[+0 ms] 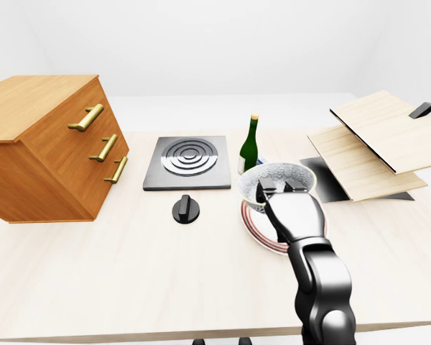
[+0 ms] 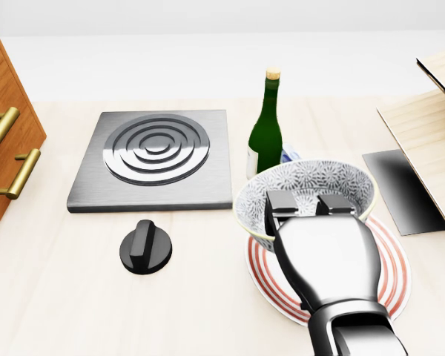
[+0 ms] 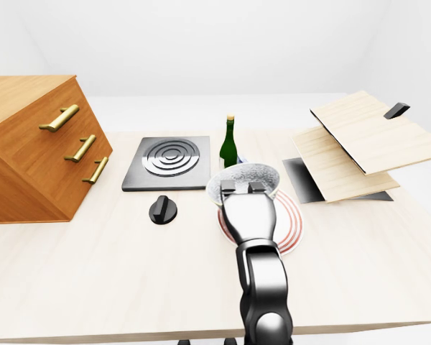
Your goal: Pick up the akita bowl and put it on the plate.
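We see the right hand [image 2: 308, 202] entering from the bottom of the head view, with its fingers [image 2: 282, 204] clenched on the lower rim of the akita bowl [image 2: 308, 176]. Two fingers hook over the rim into the patterned interior; the opposing finger is hidden under the hand. The akita bowl sits upright over the upper-left part of the plate [image 2: 391, 268], a white dish with red rings that lies on the bench [image 2: 74, 297]. We cannot tell whether the bowl's base touches the plate. A green bottle [image 2: 267, 130] stands upright just above the bowl in the head view, close to its far rim. To the left of the bottle lies a square metal hob [image 2: 156, 159] with concentric rings, and a black knob [image 2: 145, 248] lies below the hob, apart from it. A wooden drawer cabinet [image 1: 50, 154] with brass handles occupies the left of the left-eye view. At the right, stacked wooden boards [image 1: 373, 144] stand tilted over a dark mat [image 2: 400, 189].
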Available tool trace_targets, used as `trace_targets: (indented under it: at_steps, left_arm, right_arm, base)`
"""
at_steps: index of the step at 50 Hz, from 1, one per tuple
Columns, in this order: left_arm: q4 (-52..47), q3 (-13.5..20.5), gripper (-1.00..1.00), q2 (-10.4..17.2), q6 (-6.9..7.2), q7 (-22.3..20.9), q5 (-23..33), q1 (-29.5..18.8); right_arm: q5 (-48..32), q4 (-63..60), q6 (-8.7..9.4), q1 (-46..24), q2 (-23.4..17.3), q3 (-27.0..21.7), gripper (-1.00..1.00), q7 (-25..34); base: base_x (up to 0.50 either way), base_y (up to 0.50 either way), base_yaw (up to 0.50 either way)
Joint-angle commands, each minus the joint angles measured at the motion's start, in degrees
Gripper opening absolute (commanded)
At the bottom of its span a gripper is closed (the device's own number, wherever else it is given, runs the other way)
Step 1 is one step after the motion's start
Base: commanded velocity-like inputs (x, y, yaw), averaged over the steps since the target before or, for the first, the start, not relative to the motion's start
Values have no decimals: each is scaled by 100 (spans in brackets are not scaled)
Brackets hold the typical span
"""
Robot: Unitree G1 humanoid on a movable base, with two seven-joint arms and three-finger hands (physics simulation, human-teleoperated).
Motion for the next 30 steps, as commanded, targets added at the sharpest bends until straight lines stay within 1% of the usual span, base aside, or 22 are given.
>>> trace_targets:
  at_steps: [1, 14, 25, 30]
  left_arm:
    - [0, -1, 100, 0, 0, 5, -5, 0]
    - [0, 0, 100, 0, 0, 10, -5, 0]
    - [2, -1, 100, -1, 0, 9, -3, -1]
    - [2, 0, 100, 0, 0, 10, -8, -1]
  right_arm:
    - [129, -53, 0, 16, -69, -139, -100, 0]
    - [150, -174, 0, 62, -112, -242, -100, 0]
    - [247, -290, 0, 75, -222, -503, -100, 0]
    - [422, -149, 0, 79, -229, -578, -100, 0]
  base:
    - [0, 0, 0]
    - [0, 0, 0]
    - [0, 0, 0]
    - [0, 0, 0]
